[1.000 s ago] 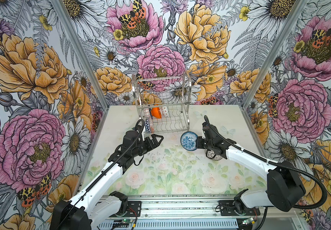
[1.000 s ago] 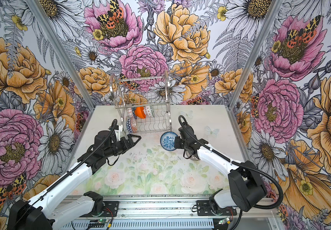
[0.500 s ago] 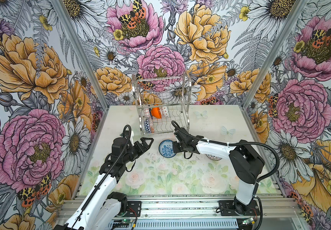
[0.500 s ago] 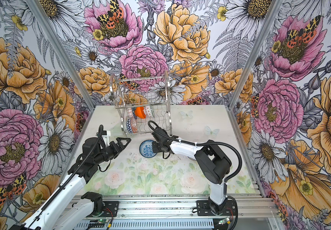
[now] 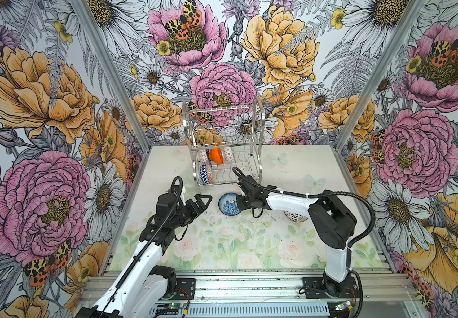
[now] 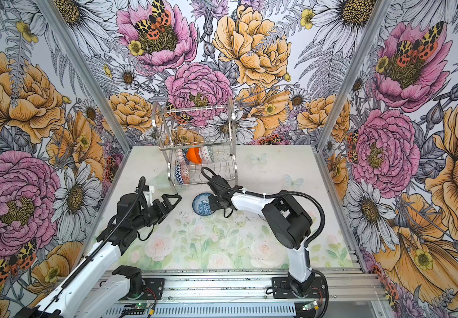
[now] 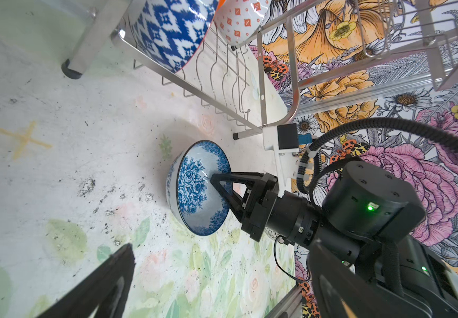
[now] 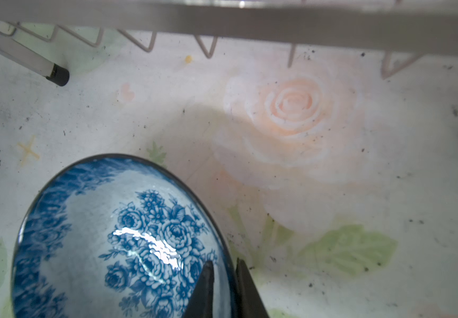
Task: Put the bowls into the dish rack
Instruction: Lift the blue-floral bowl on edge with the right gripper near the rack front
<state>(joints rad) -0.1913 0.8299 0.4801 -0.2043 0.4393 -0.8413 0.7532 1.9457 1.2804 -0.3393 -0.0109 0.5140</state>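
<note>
**Blue-white floral bowl now down in front of the dish rack**

A second ago my right arm held this bowl up in the air by the rack's front corner. Now the bowl sits on the surface, open side up, just in front of the rack's lower shelf. My right fingers sit on both sides of its rim, one inside and one outside. I cannot tell if they pinch it or have begun to let go.

My left fingers are spread wide and hold nothing. They have pulled back a little from the rack and wait near the bowl. I think this is a change of grip, and the right arm takes the bowl again next.

The navy zigzag bowl and the orange bowl already stand in the rack. The white lattice bowl lies on the surface, farther from the rack.
</note>
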